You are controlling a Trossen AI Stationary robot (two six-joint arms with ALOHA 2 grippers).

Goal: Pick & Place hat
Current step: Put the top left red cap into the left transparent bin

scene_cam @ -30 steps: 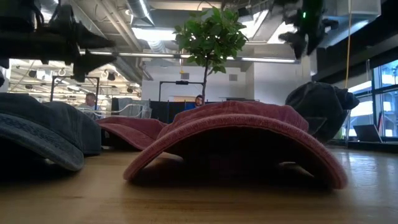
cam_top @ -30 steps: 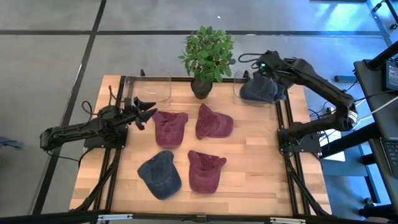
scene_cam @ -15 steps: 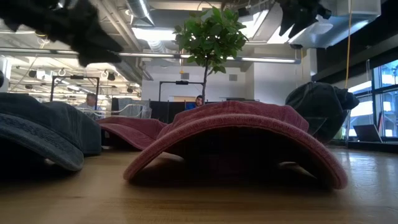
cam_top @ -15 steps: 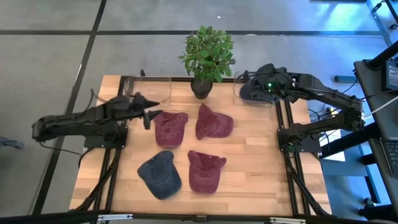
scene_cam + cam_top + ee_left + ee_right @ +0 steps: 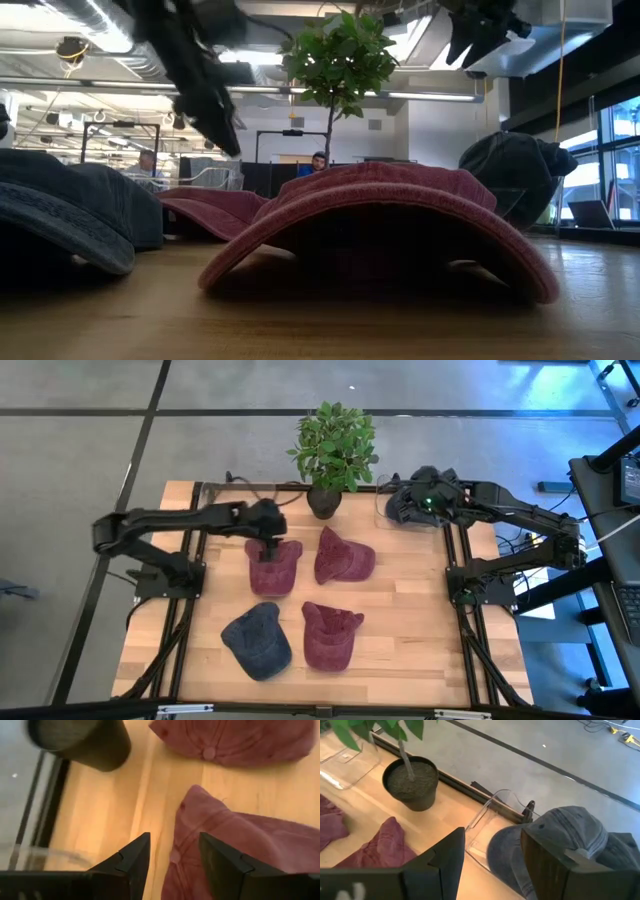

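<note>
Three maroon hats and one blue hat lie on the wooden table. In the high view my left gripper [image 5: 268, 532] hovers over the far end of the left maroon hat [image 5: 273, 567]. In the left wrist view it [image 5: 172, 857] is open, its fingers standing either side of that hat's edge without touching. My right gripper [image 5: 425, 500] is open above a pile of blue hats [image 5: 410, 510] in a clear bin at the far right corner. The right wrist view shows it [image 5: 492, 855] over the blue hat [image 5: 565, 832].
A potted plant [image 5: 335, 450] stands at the far edge, between an empty clear bin [image 5: 245, 502] on the left and the right bin [image 5: 487, 817]. Other hats: maroon [image 5: 344, 557], maroon [image 5: 330, 634], blue [image 5: 257, 641]. Bare wood lies along the near edge and right side.
My left gripper has swung from the table's left edge toward the right and now hangs over the far end of the left maroon hat, tipped to point down. My right gripper has shifted slightly above the blue hat pile. No hat has moved.
</note>
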